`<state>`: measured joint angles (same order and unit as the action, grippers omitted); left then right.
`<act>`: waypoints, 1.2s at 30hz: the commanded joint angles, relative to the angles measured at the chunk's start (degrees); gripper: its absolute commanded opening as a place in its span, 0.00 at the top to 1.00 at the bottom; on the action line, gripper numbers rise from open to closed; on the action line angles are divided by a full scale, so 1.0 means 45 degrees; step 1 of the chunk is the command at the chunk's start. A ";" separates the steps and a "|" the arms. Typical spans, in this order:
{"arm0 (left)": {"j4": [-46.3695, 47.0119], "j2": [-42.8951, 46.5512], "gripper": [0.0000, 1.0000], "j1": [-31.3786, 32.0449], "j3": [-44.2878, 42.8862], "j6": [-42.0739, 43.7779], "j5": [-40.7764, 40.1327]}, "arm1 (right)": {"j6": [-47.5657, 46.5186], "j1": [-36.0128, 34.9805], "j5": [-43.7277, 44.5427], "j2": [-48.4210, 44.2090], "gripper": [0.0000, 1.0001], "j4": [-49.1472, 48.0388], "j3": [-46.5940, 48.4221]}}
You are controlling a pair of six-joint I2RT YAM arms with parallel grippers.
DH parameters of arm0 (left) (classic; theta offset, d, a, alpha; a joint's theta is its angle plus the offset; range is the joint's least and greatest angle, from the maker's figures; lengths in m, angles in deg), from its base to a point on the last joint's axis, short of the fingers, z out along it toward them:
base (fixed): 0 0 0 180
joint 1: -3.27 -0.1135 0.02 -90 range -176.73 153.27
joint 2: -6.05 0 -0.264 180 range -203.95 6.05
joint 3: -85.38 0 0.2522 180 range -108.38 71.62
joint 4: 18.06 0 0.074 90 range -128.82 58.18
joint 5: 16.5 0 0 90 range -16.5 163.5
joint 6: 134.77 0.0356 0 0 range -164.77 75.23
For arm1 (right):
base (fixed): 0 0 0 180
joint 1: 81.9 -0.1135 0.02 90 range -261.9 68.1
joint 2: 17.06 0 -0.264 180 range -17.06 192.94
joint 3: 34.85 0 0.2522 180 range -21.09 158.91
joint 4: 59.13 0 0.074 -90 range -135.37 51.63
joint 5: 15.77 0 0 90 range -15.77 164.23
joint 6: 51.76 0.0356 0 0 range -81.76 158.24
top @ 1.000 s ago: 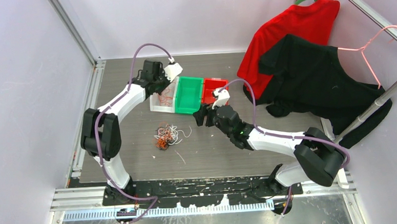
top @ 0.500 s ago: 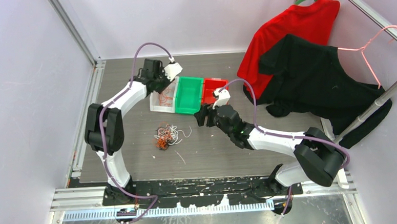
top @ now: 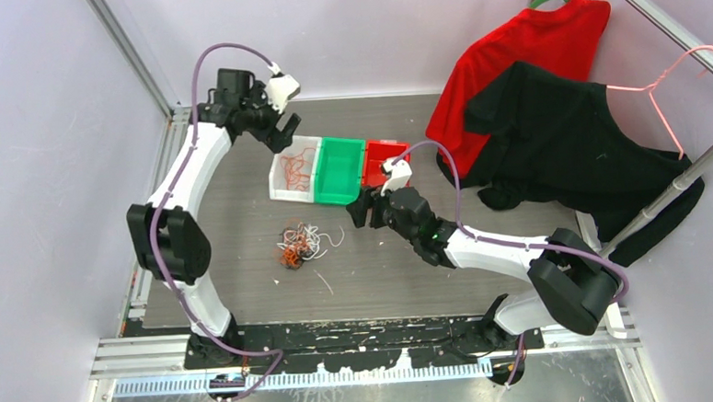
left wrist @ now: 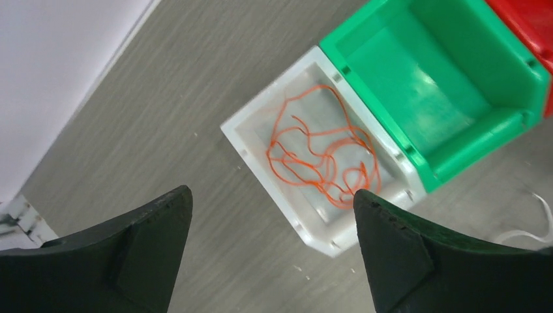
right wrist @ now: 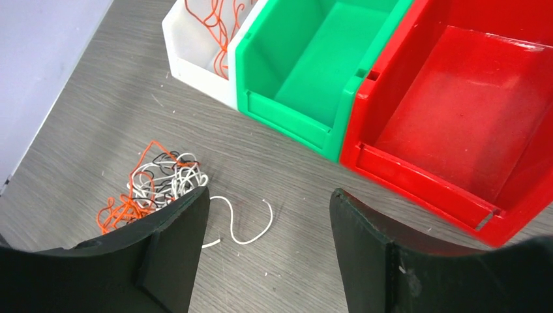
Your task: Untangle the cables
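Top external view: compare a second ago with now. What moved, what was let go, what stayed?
The left gripper drew back from the white plastic bin toward the far-left corner and its jaws opened, leaving thin orange wire strands in that bin. The open right gripper, the orange, white and black wire clump, the green bin and the red bin stayed put.
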<state>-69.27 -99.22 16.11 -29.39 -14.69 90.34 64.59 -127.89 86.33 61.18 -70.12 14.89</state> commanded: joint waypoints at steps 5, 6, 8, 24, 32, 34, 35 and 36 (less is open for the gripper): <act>-0.4408 0.3172 0.07 -0.0120 0.1743 0.1148 0.3461 | 0.0239 0.0024 -0.1169 -0.0234 0.25 -0.0483 0.0552; -0.4755 0.3596 0.08 -0.0119 0.2530 0.1415 0.3777 | 0.0270 0.0009 -0.1224 -0.0186 0.26 -0.0504 0.0547; -0.5211 0.4366 0.10 -0.0124 0.3751 0.1880 0.4229 | 0.0412 -0.0001 -0.1275 -0.0081 0.25 -0.0604 0.0505; -0.3723 0.3536 0.58 0.0283 0.6571 0.1527 0.4395 | 0.0668 -0.0027 -0.2328 0.0226 0.29 -0.1094 0.0360; -0.2294 0.2830 0.59 0.0265 0.7075 0.0804 0.4573 | 0.0488 -0.0013 -0.2405 0.0108 0.29 -0.1138 0.0299; -0.2244 0.2636 0.60 0.0263 0.7163 0.0838 0.4549 | 0.0473 -0.0030 -0.2482 0.0161 0.30 -0.1140 0.0296; -0.1933 0.2533 0.60 0.0266 0.7148 0.0881 0.4567 | 0.0473 -0.0029 -0.2519 0.0171 0.30 -0.1150 0.0293; -0.1924 0.2417 0.60 0.0256 0.7139 0.0942 0.4613 | 0.0468 -0.0029 -0.2545 0.0190 0.30 -0.1158 0.0295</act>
<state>-82.23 -86.89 17.40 2.50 -9.92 108.79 67.10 -127.92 75.81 63.21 -71.72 15.00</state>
